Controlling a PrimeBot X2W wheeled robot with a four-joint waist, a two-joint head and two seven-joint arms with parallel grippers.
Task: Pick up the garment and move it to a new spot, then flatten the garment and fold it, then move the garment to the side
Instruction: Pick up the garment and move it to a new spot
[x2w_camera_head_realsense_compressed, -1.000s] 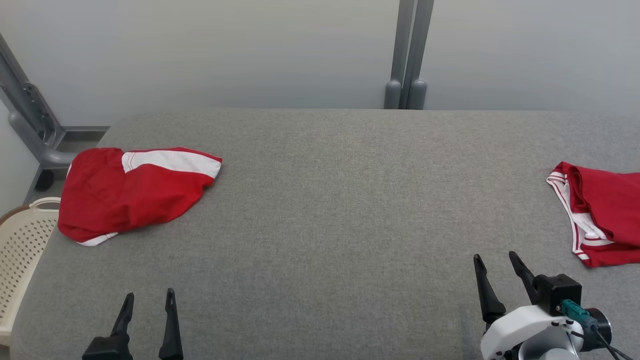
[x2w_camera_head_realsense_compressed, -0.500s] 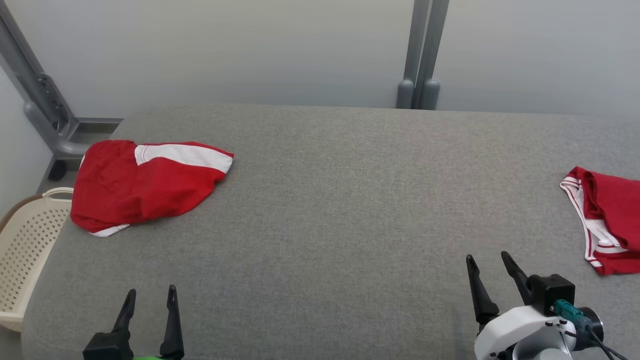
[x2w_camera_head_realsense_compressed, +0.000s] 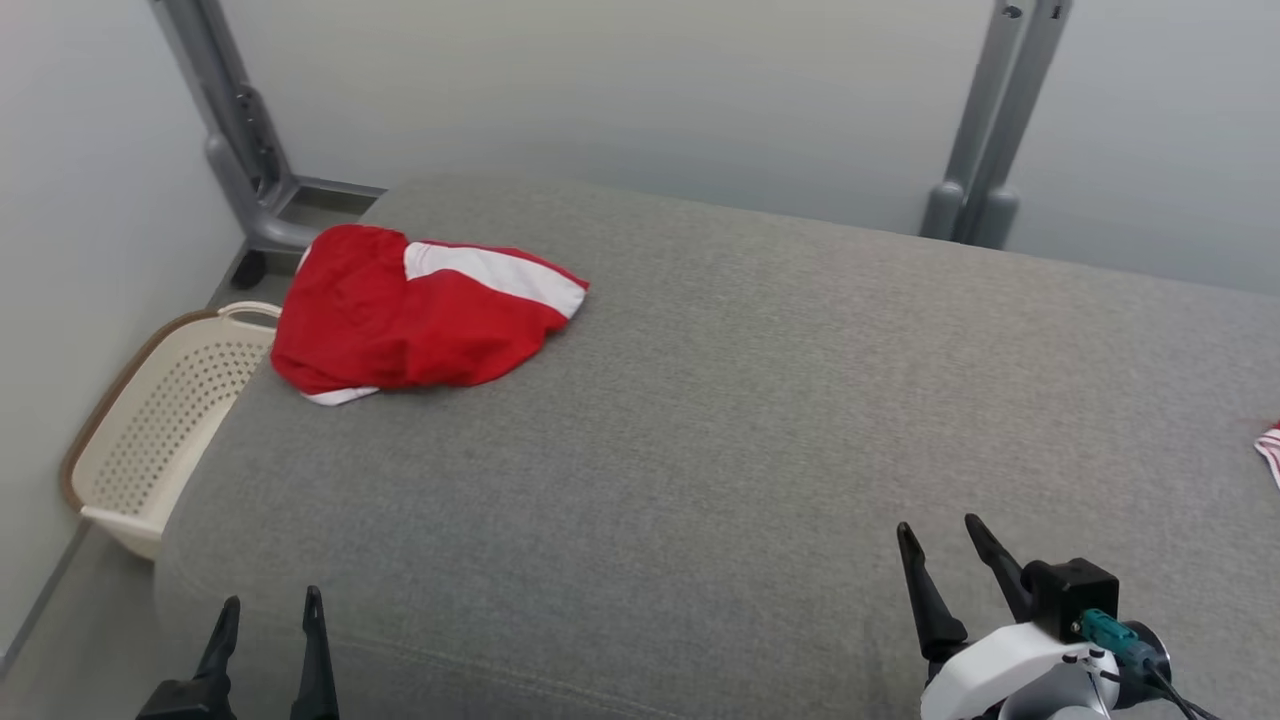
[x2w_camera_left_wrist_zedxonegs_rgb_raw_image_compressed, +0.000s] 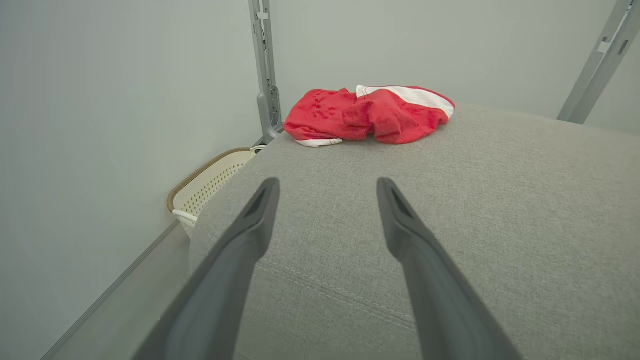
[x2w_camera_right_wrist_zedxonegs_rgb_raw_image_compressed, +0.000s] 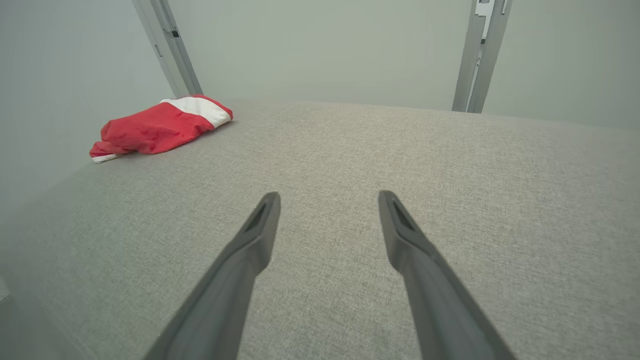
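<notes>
In the head view the red garment (x2w_camera_head_realsense_compressed: 420, 320) lies crumpled at the far left corner of the grey worktop (x2w_camera_head_realsense_compressed: 700, 400), well apart from both pincers. That view also catches a scrap of red-and-white striped cloth (x2w_camera_head_realsense_compressed: 1270, 450) at the worktop's right edge, and the right arm's white wrist housing (x2w_camera_head_realsense_compressed: 1000, 660).

The left wrist view looks low across the surface. There the garment (x2w_camera_left_wrist_zedxonegs_rgb_raw_image_compressed: 367, 115) shows its lumpy folds and white band, with a cream perforated basket (x2w_camera_left_wrist_zedxonegs_rgb_raw_image_compressed: 210, 182) (brown-rimmed, standing on the floor (x2w_camera_left_wrist_zedxonegs_rgb_raw_image_compressed: 125, 310)) beside the worktop's left end. The right wrist view puts the garment (x2w_camera_right_wrist_zedxonegs_rgb_raw_image_compressed: 157, 129) far off to its left, across a long stretch of grey weave.

The left pincer (x2w_camera_head_realsense_compressed: 272, 598) hovers at the near left edge, fingers spread wide and holding nothing. The right pincer (x2w_camera_head_realsense_compressed: 938, 525) is likewise spread and empty over the near right.

The worktop is padded, with woven grey upholstery, rounded corners and a stitched seam (x2w_camera_left_wrist_zedxonegs_rgb_raw_image_compressed: 340, 300) along its near edge. Pale plain walls (x2w_camera_head_realsense_compressed: 650, 80) close in behind and to the left, with grey metal posts (x2w_camera_head_realsense_compressed: 985, 120) standing against them.
</notes>
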